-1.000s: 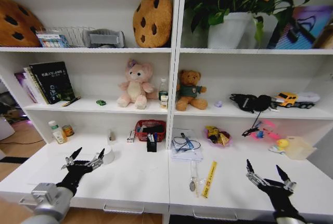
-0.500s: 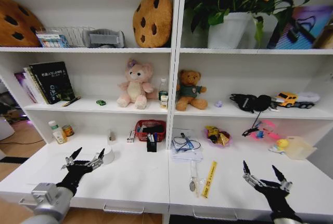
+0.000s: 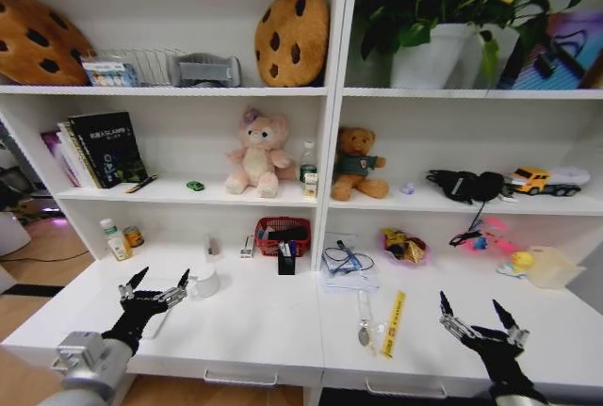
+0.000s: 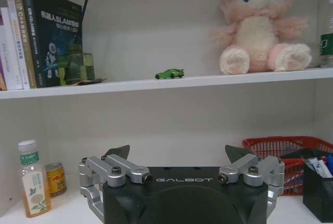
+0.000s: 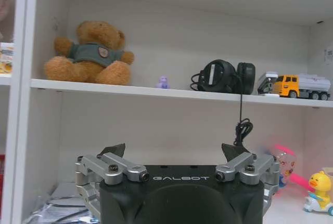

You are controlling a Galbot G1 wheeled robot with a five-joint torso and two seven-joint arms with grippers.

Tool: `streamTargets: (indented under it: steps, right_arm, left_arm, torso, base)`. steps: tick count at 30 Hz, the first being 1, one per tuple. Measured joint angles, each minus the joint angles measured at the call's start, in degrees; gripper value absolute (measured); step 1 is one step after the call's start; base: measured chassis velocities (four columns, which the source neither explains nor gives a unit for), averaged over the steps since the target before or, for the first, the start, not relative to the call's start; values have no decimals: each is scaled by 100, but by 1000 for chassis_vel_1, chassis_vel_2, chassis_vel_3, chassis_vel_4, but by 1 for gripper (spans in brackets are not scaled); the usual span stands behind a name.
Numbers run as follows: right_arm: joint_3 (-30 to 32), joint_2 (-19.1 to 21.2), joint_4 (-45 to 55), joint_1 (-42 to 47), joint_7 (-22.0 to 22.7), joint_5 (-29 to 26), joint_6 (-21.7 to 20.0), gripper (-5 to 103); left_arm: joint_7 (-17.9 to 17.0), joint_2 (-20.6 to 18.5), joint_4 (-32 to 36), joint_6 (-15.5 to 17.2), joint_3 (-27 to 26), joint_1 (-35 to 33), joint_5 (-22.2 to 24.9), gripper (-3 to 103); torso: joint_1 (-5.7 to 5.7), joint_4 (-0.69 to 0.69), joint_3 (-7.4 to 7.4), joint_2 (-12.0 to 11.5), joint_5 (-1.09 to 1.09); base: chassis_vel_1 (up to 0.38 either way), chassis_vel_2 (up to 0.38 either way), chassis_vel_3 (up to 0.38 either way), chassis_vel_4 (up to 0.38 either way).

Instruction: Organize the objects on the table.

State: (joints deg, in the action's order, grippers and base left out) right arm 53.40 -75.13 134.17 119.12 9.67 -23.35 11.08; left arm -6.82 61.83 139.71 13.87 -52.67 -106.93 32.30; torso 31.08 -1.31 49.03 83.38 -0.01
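Note:
The long white table (image 3: 264, 326) carries small clutter. My left gripper (image 3: 162, 277) (image 4: 177, 154) hovers open over its left part, close to a white cup (image 3: 204, 283). My right gripper (image 3: 469, 304) (image 5: 173, 148) hangs open over the right front, holding nothing. A small can (image 3: 135, 235) (image 4: 55, 178) and a green-labelled bottle (image 3: 116, 239) (image 4: 32, 185) stand at the back left. On the shelf above sit a tiny green toy car (image 3: 195, 185) (image 4: 169, 73) and a black pen (image 3: 143, 183) by the books. More pens fill a black holder (image 3: 286, 258).
A red basket (image 3: 283, 233), papers with a cable (image 3: 349, 267), a lanyard with keys (image 3: 364, 319) and a yellow strip (image 3: 393, 323) lie mid-table. Toys and a pale tub (image 3: 551, 267) crowd the back right. Shelves with plush bears (image 3: 255, 154), headphones (image 5: 223, 77) and a toy truck (image 5: 299, 86) rise behind.
The head view has swung a little, so the whole scene sits further right. The right gripper crept slightly inward earlier. Both grippers stay open.

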Motion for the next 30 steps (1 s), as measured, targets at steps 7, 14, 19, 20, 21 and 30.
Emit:
streamTargets:
  steps: [7,14,19,20,21,30]
  right_arm:
    - [0,2,-5,-2,0,-6,-2,100]
    - [0,2,-7,-2,0,-8,-2,100]
    - [-1,2,-7,-3,0,-8,-2,100]
    - [-1,2,-8,-3,0,-9,-2,100]
    - [-1,2,-7,-2,0,-8,-1,100]
    - [-1,3,-7,-3,-1,-9,-1,100]
  left_arm:
    - [0,0,0,0,0,0,0,100]
    - [0,0,0,0,0,0,0,100]
    - [0,0,0,0,1,-1,0,100]
    - [0,-1,0,0,1,0,0,100]
    - [-6,0,1,0,0,0,0,100]
    - [-7,0,0,0,-1,0,0,100]
  torso:
    - [0,0,1,0,0]
    - [0,0,0,0,1]
    - [2,2,2,-1,2]
    - [0,-1,0,0,1]
    - [-2,0,-1,2,0]
    - [-1,2,0,0,0]
  base:
    - [261,254,-261,-259]
    - [334,352,-343,-341]
    - [369,361,-373,-373]
    - [327,356,-376,-365]
    - [327,336,-316,-365]
    - [206,169,-177,-180]
